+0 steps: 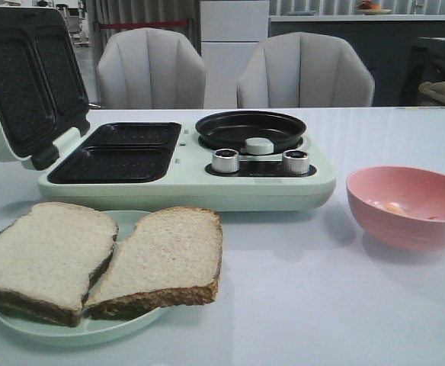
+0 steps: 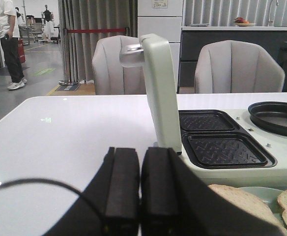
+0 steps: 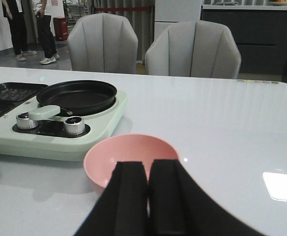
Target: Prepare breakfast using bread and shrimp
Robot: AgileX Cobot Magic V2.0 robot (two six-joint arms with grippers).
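Two slices of bread [image 1: 100,259] lie closest to us, side by side on a pale green plate [image 1: 70,329] at the front left of the table [image 1: 299,305]. They are big, square and pale, with brown crusts, and their inner edges touch. Our left gripper [image 2: 140,196] is the nearer one to them. In the left wrist view the bread [image 2: 246,204] sits just beside its fingers, toward the cooker. Those fingers are slightly apart and hold nothing.

Our right gripper [image 3: 147,196] is also partly open and holds nothing. It sits just in front of the pink bowl [image 3: 131,160], so this arm is nearer to the shrimp [image 1: 394,207]. The shrimp are a few tiny orange-pink bits at the bottom of the bowl, too small to see well.

Farther back stands the pale green breakfast maker [image 1: 184,171]. Its lid [image 1: 28,84] is tipped up, and the two dark grill trays [image 1: 123,152] are bare. We think the bread goes there first, so the left arm should open wider and reach sideways. The round black pan [image 1: 251,130] sits beyond the two silver knobs [image 1: 260,161].
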